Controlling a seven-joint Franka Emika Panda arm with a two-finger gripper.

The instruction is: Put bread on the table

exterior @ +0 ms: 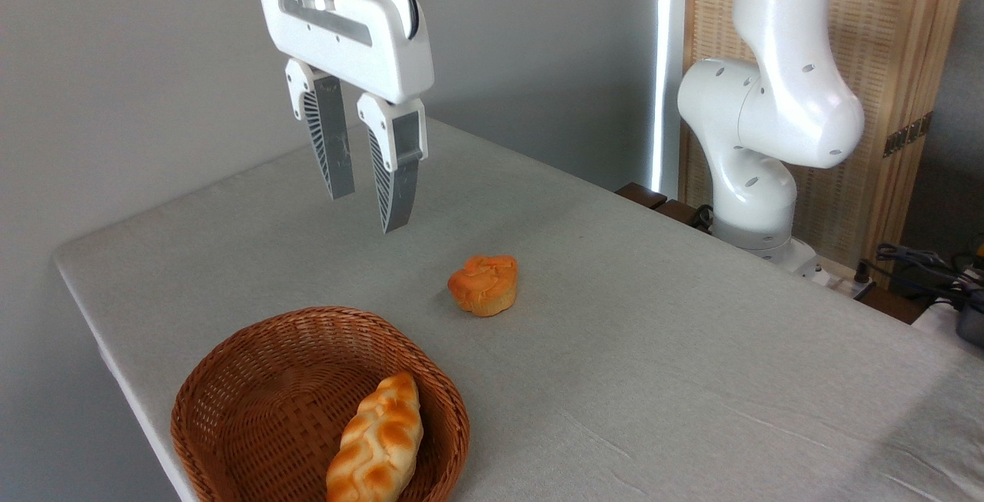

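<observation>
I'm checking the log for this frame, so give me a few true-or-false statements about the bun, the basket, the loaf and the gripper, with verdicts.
1. The bun sits on the table, outside the basket. True.
2. The gripper is shut on the bun. False: it hangs open and empty above the table, apart from the bun.
3. The loaf lies inside the basket. True.
4. The bun touches the basket. False: bare table lies between them.
5. The basket holds two breads. False: only the loaf is in it.
</observation>
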